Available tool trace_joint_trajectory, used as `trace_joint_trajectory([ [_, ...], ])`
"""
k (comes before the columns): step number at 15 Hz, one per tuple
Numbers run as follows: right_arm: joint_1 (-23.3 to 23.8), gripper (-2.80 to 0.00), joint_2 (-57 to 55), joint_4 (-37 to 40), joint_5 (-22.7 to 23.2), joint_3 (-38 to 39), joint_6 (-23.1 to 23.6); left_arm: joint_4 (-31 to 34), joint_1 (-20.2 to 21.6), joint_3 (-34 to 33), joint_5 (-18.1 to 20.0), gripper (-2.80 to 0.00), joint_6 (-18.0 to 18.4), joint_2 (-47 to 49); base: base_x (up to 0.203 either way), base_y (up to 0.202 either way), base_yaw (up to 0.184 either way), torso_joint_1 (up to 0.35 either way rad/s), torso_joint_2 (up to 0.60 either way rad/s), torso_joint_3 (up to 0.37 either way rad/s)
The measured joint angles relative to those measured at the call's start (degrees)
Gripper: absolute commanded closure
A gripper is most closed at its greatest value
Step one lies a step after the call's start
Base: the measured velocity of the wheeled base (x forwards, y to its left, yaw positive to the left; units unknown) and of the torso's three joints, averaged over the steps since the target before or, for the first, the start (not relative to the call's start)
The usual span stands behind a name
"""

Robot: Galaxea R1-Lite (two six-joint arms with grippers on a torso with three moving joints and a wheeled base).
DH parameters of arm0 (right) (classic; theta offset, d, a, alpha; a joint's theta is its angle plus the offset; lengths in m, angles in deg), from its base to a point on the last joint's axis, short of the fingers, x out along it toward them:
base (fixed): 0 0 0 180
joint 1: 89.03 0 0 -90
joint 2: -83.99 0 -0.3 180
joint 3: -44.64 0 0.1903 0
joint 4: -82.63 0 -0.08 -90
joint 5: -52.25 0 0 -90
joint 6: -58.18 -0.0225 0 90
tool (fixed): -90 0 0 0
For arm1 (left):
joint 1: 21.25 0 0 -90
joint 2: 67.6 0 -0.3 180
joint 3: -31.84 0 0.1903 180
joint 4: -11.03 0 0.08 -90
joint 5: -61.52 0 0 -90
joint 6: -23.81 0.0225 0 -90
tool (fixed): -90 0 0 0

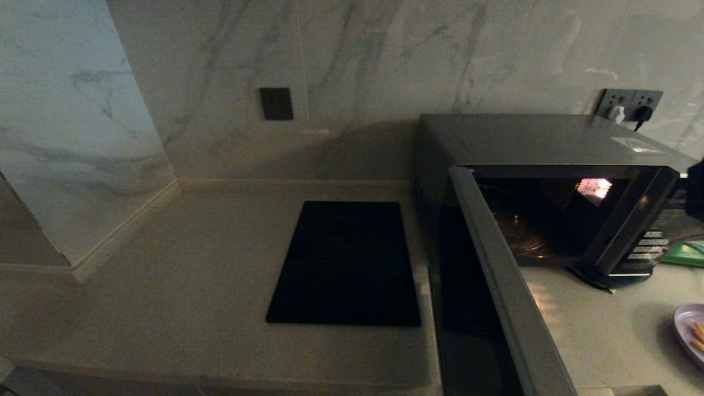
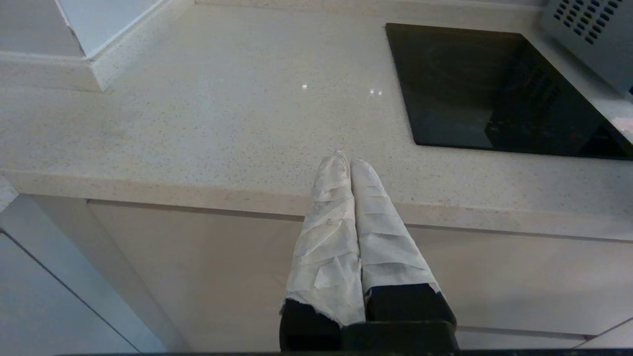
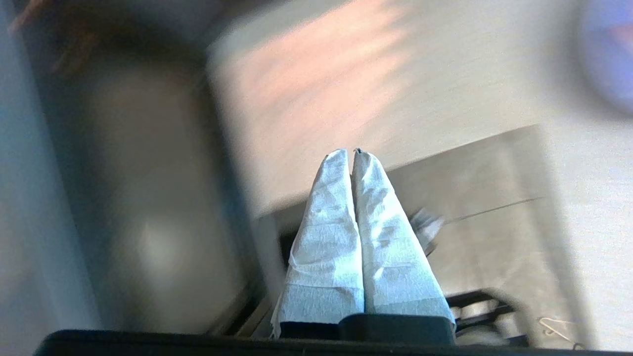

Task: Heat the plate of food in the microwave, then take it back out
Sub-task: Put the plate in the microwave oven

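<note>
both pincers (image 2: 350,160) (image 3: 353,152) closed, empty; plate of food (image 1: 691,332) cut off beside open microwave (image 1: 550,209).

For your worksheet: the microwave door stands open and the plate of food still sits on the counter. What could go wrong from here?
1. The open microwave door juts out well to the left of the plate of food; an arm reaching across might knock it.
2. The plate sits at the head view's edge, partly cut off, so aiming could be poor.
3. The right gripper is shut; it must open first, or it may push the plate.
</note>
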Motion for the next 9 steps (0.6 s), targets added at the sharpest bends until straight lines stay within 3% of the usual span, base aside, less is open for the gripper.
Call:
trace_joint_trajectory([
  [5,25.8,0.00,0.4,-3.8,-7.6,0.9,6.6,0.0,0.0,0.0,0.0,0.00,0.0,0.0,0.000,0.000,0.000,0.000,0.00,0.000],
  [9,38.3,0.00,-5.9,-7.2,-8.4,1.6,6.9,0.0,0.0,0.0,0.0,0.00,0.0,0.0,0.000,0.000,0.000,0.000,0.00,0.000],
])
